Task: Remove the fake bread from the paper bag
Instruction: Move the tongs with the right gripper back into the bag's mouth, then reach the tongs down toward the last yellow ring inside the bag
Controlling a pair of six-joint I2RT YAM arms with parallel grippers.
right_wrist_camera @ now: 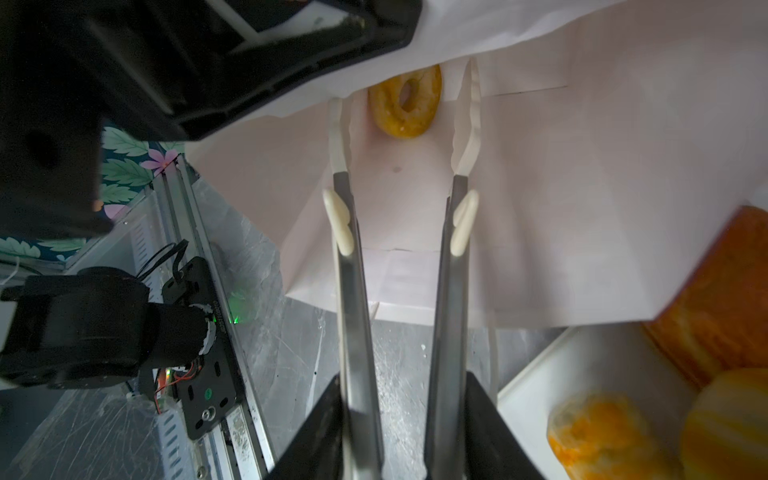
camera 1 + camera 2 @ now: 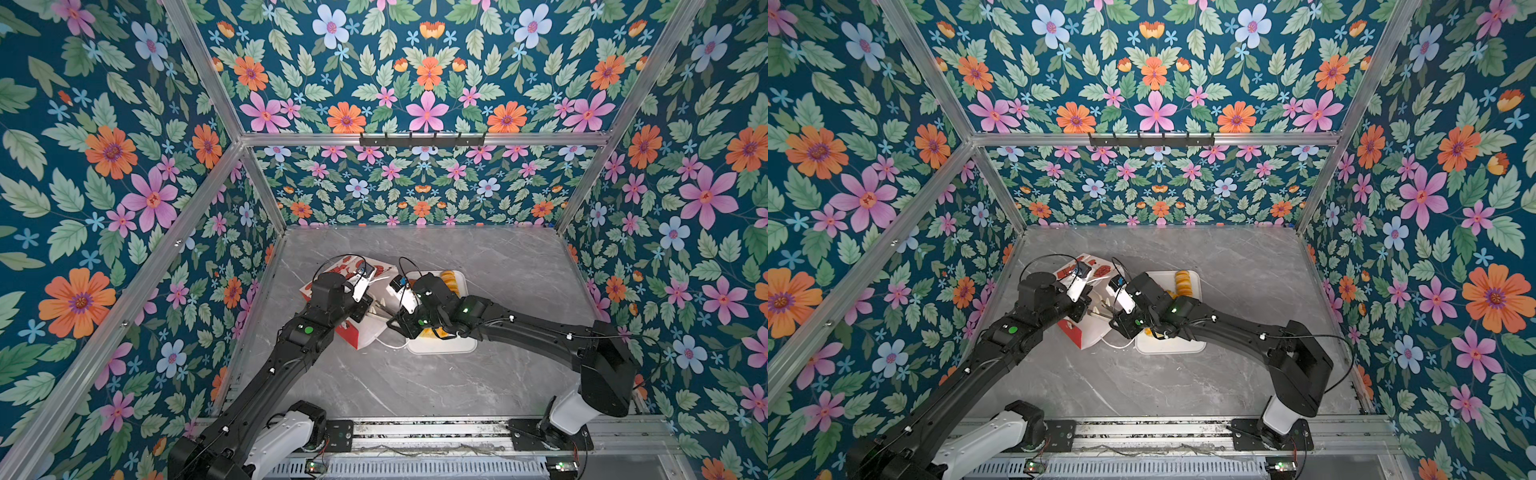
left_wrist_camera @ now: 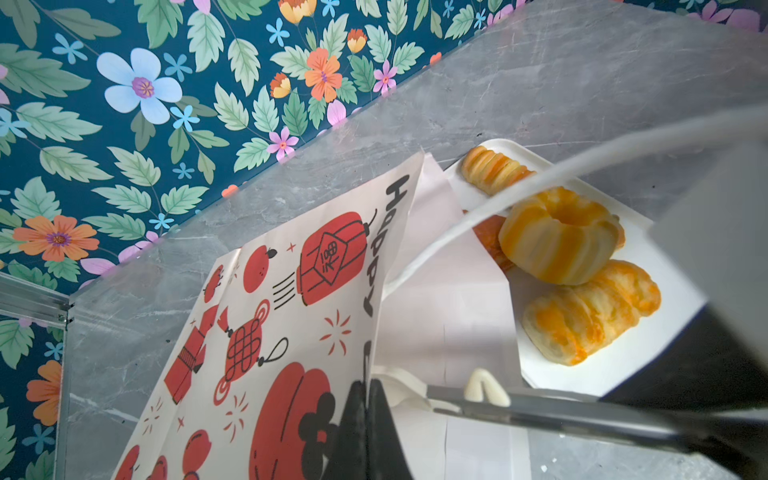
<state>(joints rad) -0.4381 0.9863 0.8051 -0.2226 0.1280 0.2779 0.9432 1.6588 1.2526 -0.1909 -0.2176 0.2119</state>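
Well, one ring of bread (image 1: pixel 405 102) lies deep in the paper bag (image 1: pixel 582 187), between the tips of the tongs (image 1: pixel 353 291) that the right claw (image 1: pixel 405 415) clamps; the left claw (image 3: pixel 365 419) pinches the bag's rim. Light, glossy, likely slippery: squeeze its sides gently.

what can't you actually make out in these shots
- Both top views: the right arm covers most of the white tray, so its pastry count is hidden.
- Right wrist view: one ring pastry shows inside the paper bag; the bag's own top paper hides the rest of the inside.
- Same view: whether the tongs reach that ring's depth is unclear; an orange-brown pastry is blurred and cut off by the edge.
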